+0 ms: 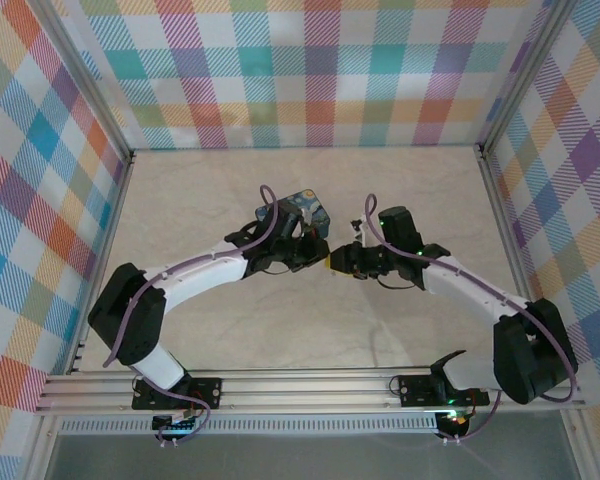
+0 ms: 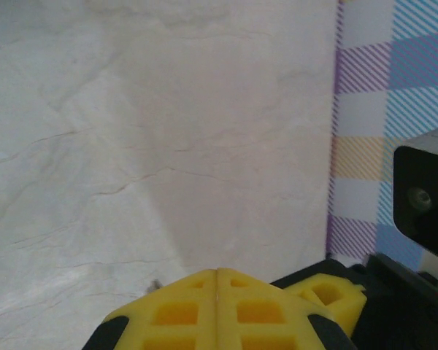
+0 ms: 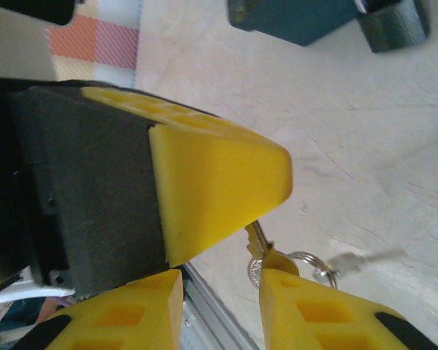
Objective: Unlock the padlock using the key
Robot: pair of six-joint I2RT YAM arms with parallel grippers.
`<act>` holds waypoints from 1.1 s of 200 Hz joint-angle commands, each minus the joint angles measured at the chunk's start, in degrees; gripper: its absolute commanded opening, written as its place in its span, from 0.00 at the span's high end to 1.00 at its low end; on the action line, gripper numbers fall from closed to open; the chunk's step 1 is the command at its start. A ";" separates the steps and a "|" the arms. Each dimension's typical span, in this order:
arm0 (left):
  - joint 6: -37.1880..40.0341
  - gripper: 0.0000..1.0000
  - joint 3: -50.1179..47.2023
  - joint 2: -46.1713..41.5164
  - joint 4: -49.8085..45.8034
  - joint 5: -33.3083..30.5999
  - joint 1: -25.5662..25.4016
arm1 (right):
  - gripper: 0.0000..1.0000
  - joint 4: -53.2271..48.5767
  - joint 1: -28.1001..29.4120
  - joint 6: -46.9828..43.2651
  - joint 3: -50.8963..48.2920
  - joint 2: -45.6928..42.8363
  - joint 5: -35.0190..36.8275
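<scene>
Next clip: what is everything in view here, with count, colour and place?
blue-and-yellow painted tin box: one, blue with yellow, mid-table beyond the tools
small dark padlock: one, dark grey, against the box
key on a ring: one, brass-gold with a silver ring, at the tool tips
marbled table: one, cream
checked walls: three, pastel plaid, left, far and right sides
aluminium rail: one, silver, near edge
arms: two, white and black, meeting mid-table
left tool: one, yellow fingers together
right tool: one, yellow fingers apart
</scene>
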 commanded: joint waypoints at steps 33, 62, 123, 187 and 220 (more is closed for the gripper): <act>6.72 1.00 1.38 -3.10 -0.57 10.17 2.04 | 0.67 -0.97 -5.17 -7.27 1.51 -2.90 -3.39; 7.13 1.00 0.40 -4.54 -0.11 11.45 2.75 | 0.66 -1.28 -5.65 -9.49 2.69 -1.36 -5.78; 5.37 1.00 -1.97 -6.17 2.48 12.27 4.10 | 0.67 10.60 -5.30 -5.02 -0.55 0.27 -15.53; 3.64 1.00 -3.17 -7.15 4.72 12.89 5.30 | 0.68 14.28 -2.86 -2.87 -2.98 0.17 -15.37; 3.61 1.00 -3.05 -6.85 4.57 13.02 5.52 | 0.68 14.96 -2.78 -2.02 -2.82 1.02 -14.00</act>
